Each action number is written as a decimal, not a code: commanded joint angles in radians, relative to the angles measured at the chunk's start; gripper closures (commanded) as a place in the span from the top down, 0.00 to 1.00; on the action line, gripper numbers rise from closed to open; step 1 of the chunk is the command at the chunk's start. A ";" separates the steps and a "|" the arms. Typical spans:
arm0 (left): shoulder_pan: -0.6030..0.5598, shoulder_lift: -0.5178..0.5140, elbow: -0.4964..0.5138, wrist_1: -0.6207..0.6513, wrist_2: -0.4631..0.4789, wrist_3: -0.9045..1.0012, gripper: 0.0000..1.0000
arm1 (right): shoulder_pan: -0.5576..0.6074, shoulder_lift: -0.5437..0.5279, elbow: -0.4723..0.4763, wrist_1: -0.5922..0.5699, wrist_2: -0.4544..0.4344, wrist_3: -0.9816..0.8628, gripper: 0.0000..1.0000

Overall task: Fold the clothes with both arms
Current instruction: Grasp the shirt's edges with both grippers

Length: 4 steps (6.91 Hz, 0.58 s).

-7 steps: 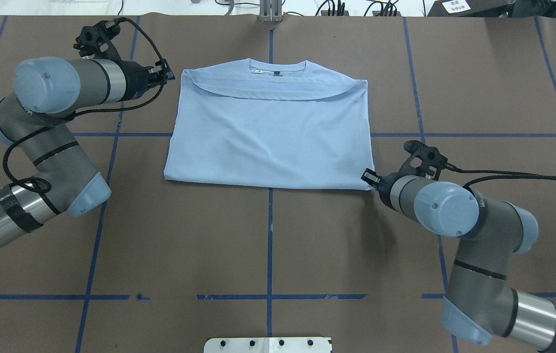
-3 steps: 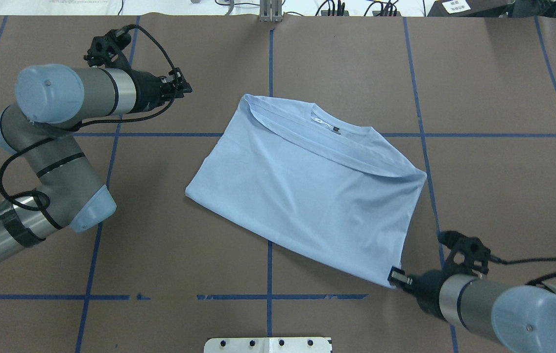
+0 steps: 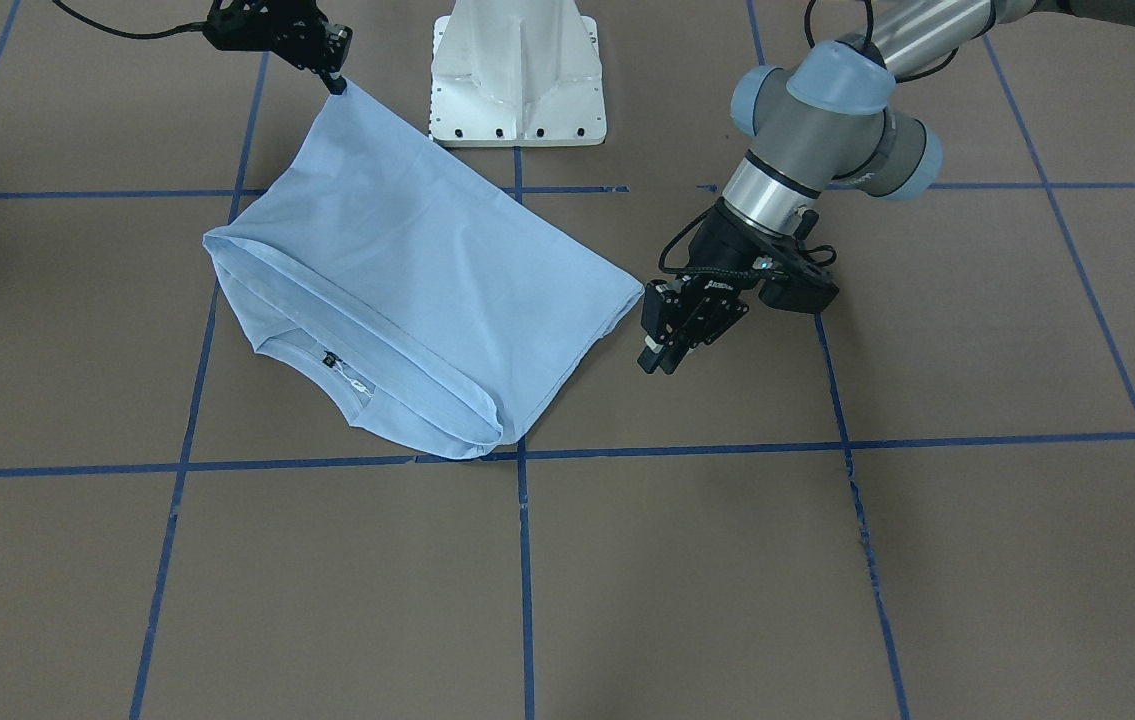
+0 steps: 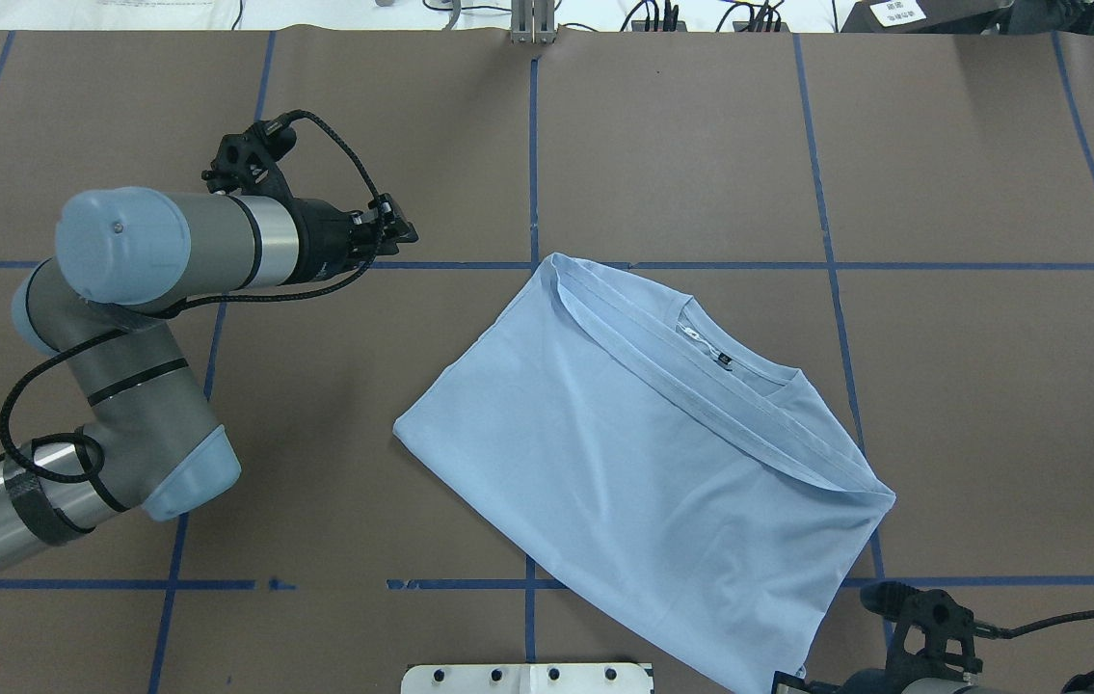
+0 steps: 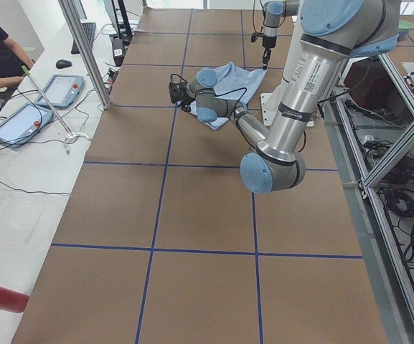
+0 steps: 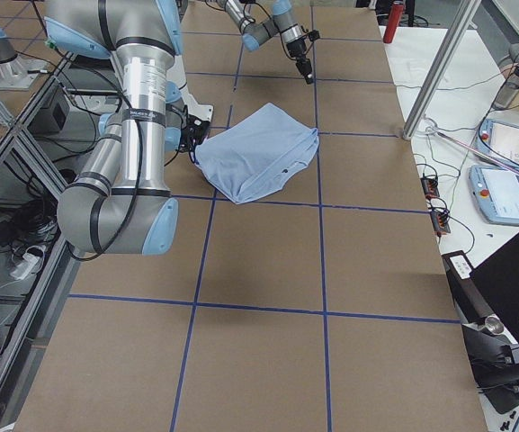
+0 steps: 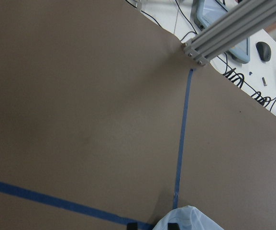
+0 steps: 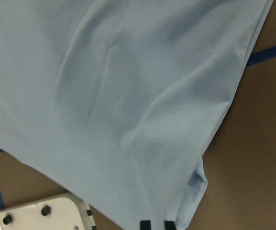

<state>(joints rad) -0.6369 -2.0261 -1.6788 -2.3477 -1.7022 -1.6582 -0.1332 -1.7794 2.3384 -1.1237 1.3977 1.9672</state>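
Front-facing view: we see a light blue T-shirt [image 3: 407,270], folded into a rough rectangle, lying askew on the brown table [image 3: 827,560]. Its collar end points toward the operators' edge. The right gripper [image 3: 335,82] is clamped on the shirt corner nearest the robot's edge, beside the white base [image 3: 517,70]. The left gripper [image 3: 657,355] is near another corner, not touching it, with its fingers a little apart and holding nothing.

Overhead view: the shirt runs diagonally from the table's middle to the robot's edge, on the robot's right. The neck label [image 4: 706,345] faces up.

Left side view: the near arm hides part of the shirt.

Right side view: the shirt lies near the robot's edge, with one corner held up off the table.

Left wrist view: mostly bare table, with a sliver of shirt at the bottom.

Right wrist view: cloth fills the picture, running down between two fingertips [image 8: 145,224].
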 commanded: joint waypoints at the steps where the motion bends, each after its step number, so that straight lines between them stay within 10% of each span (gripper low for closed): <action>1: 0.063 0.001 -0.007 0.007 0.018 -0.055 0.38 | -0.017 0.008 -0.048 -0.005 -0.170 0.006 1.00; 4: 0.114 0.093 -0.097 0.027 0.018 -0.103 0.42 | -0.013 0.015 -0.062 0.005 -0.335 0.004 1.00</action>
<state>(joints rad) -0.5476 -1.9712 -1.7359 -2.3322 -1.6879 -1.7348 -0.1501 -1.7691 2.2595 -1.1249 1.0984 1.9720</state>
